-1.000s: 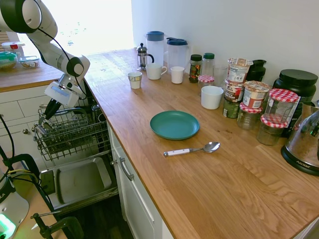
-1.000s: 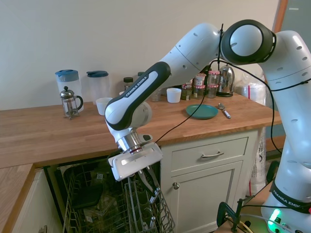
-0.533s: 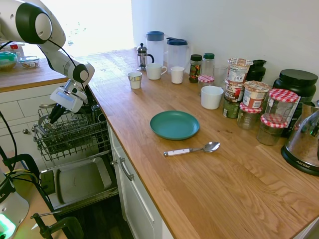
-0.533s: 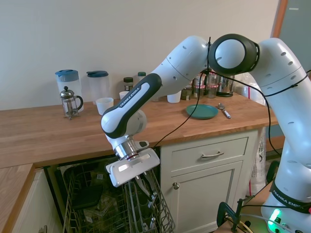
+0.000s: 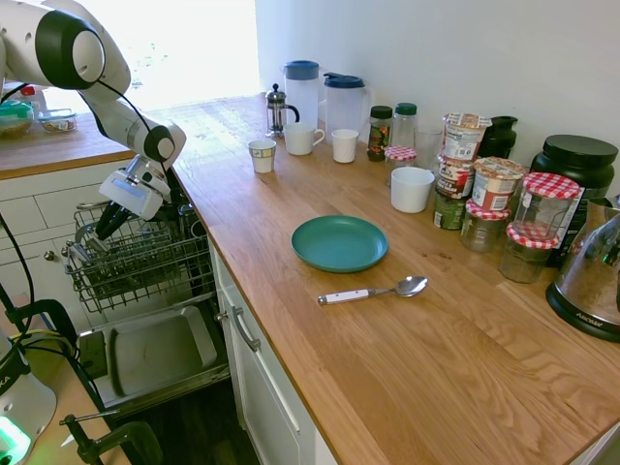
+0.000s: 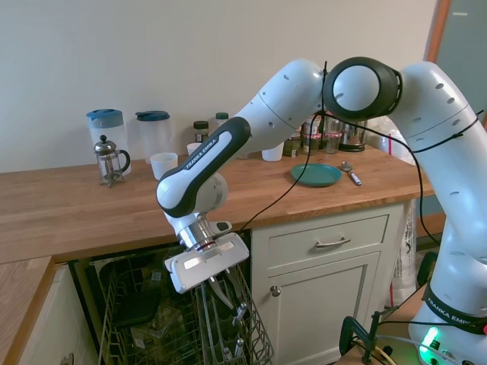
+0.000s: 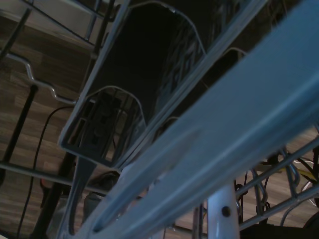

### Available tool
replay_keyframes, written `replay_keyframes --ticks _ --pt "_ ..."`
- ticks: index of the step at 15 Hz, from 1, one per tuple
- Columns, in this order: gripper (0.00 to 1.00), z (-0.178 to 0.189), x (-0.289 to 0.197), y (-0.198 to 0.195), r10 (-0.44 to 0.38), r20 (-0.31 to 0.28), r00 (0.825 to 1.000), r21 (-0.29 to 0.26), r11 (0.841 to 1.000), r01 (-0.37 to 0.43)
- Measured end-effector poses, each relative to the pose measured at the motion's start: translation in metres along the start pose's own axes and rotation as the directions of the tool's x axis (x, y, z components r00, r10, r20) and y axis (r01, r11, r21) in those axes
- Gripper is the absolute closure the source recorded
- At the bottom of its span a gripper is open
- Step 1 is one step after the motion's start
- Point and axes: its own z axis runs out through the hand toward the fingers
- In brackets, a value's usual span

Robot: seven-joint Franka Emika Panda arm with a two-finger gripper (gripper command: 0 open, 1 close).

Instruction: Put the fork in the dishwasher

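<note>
The dishwasher (image 5: pixel 145 262) stands open under the counter's left end, its grey wire rack pulled out above the dropped door (image 5: pixel 155 354). My gripper (image 5: pixel 105 225) points down into the rack's near corner, close to the counter edge; in the second exterior view the gripper (image 6: pixel 221 289) hangs just over the rack wires (image 6: pixel 152 319). A white handle with a dark rivet, the fork (image 7: pixel 222 214), rises at the wrist picture's edge among wire walls (image 7: pixel 124 89). Neither exterior view shows the fork clearly, and whether it is held stays unclear.
On the wooden counter lie a teal plate (image 5: pixel 339 242) and a white-handled spoon (image 5: pixel 373 291). Jugs, cups and jars line the back wall (image 5: pixel 407 145). White drawers with metal handles (image 6: pixel 332 243) sit right of the dishwasher.
The wrist has swung a little toward the counter edge over the rack and tilted. Its height is about the same. Plate and spoon have not moved.
</note>
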Motion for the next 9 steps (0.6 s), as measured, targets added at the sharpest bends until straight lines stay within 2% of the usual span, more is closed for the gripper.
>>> replay_keyframes --ticks 5,9 --pt "0.0 -0.019 -0.007 0.0 -0.011 -0.014 1.0 0.031 0.999 0.012" --pt "0.0 -0.058 -0.032 0.023 -0.028 -0.058 0.998 0.088 0.996 0.033"
